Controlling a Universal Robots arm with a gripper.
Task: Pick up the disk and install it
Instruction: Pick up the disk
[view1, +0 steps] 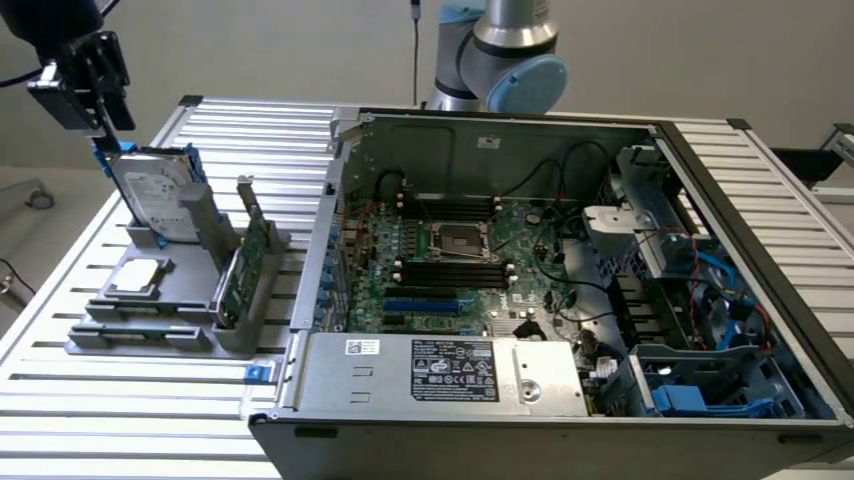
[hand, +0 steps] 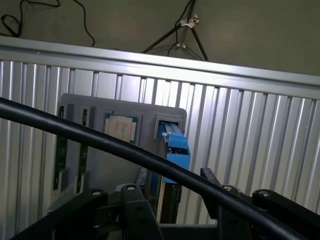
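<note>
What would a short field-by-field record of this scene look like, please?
gripper: open, close over the disk's top end
disk: standing upright in the grey holder
chip: lying flat on the holder
green card: upright in its own slot of the holder
computer case: lid off, on the exterior view's right of the holder

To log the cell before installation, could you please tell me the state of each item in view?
Silver-grey rectangular hard drive in blue plastic carrier: upright in grey holder.
Thin green circuit card: upright in its slot.
Small square silver chip: lying flat.
Metal computer case: side panel off.
Black gripper: open, above the drive.
</note>
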